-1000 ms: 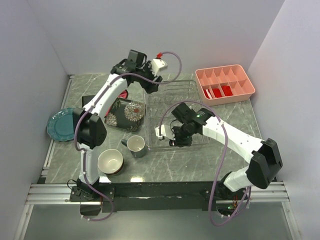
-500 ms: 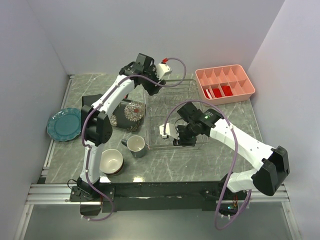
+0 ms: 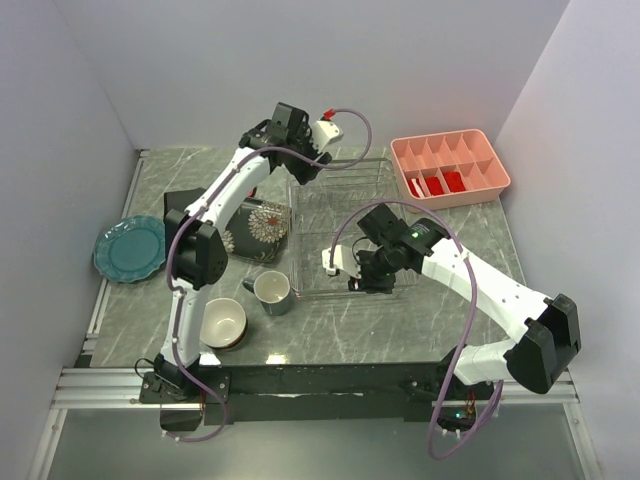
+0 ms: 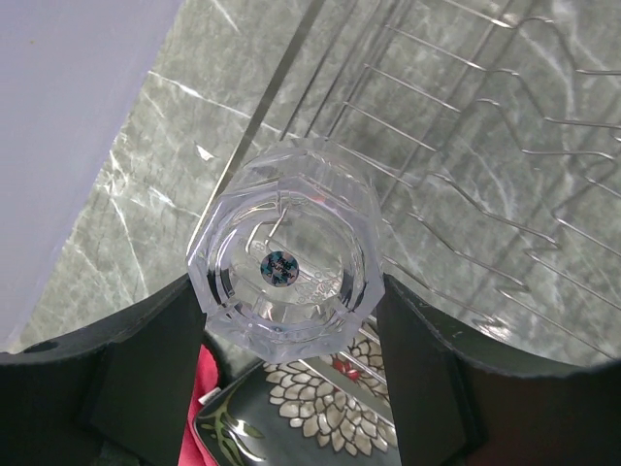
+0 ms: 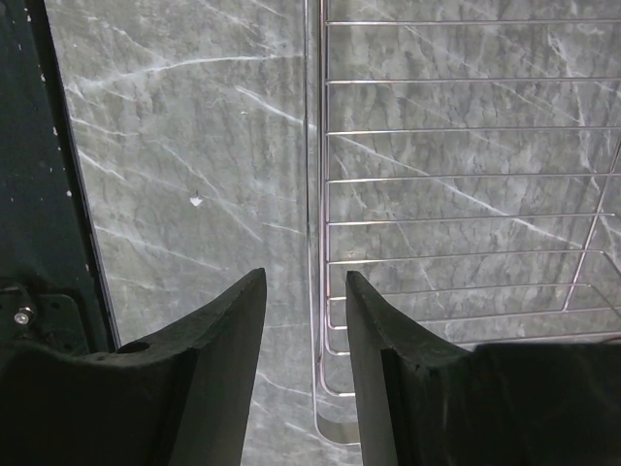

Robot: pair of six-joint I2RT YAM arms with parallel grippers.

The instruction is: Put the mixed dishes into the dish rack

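- My left gripper [image 4: 286,291] pinches a clear faceted glass [image 4: 284,254] between its two fingers [image 4: 146,359], one on each side. I see the glass end-on, with a small blue dot at its centre.
- I cannot tell whether that end is the base or the mouth.
- The glass hangs over the far left edge of the dish rack [image 3: 345,200], whose wires run behind it in the left wrist view. From above, the glass is too clear and too small to make out.
- Below the glass, only a corner of the square dark plate with white flowers [image 4: 320,410] shows, with a sliver of red-pink cloth [image 4: 206,374] beside it. From above, my left arm covers part of that plate.
- My right gripper [image 5: 306,291] has its fingers slightly parted with nothing between them. It is well above the table at the rack's near left corner, and the rim wire runs along the gap.
- I cannot tell whether the fingertips touch the wire.
- The grey-blue mug [image 3: 272,292] and the dark cream-lined bowl [image 3: 222,323] stand on the table left of the rack. The round blue plate [image 3: 128,248] lies far left, at the table's edge.
- The pink tray [image 3: 450,168] sits at the far right.
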